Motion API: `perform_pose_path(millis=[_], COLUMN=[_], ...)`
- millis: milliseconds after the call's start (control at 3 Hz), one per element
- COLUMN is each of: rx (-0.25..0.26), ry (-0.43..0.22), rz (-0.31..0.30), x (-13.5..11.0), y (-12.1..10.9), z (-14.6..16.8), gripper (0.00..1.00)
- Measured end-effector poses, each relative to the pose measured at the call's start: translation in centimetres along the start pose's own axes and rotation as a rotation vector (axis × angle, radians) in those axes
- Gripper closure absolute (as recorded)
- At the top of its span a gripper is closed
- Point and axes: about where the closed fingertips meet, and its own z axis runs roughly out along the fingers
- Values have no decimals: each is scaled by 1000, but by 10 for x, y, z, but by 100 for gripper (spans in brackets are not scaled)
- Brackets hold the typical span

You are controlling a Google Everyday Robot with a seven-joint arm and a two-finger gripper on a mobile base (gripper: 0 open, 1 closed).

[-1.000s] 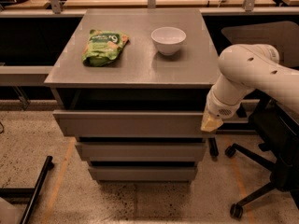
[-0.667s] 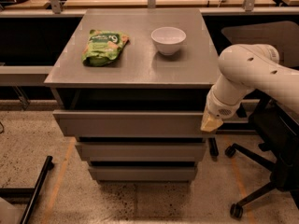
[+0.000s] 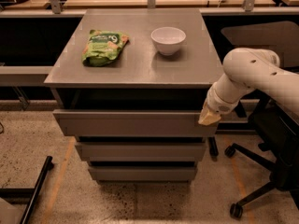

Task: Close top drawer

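The top drawer (image 3: 133,123) is a wide grey metal drawer with a plain flat front, pulled out a little from under the cabinet top (image 3: 140,59); a dark gap shows above its front. My gripper (image 3: 209,118) is at the end of the white arm coming in from the right, and its pale tip rests at the right end of the drawer front, near the upper corner. Two shorter grey drawer fronts (image 3: 140,151) sit below, stepped back.
A green snack bag (image 3: 103,46) and a white bowl (image 3: 168,40) sit on the cabinet top. A black office chair (image 3: 275,157) with castors stands right of the cabinet, under my arm. A dark metal leg (image 3: 35,192) lies on the speckled floor at lower left.
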Motion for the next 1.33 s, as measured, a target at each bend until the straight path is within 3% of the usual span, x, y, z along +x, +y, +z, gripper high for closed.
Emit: perform_pose_path(millis=[333,1333], rx=[-3,-13], ry=[1,1], rz=[-1,-4], x=[-1,-1], y=[0,3], z=[1,6], gripper=[82,12])
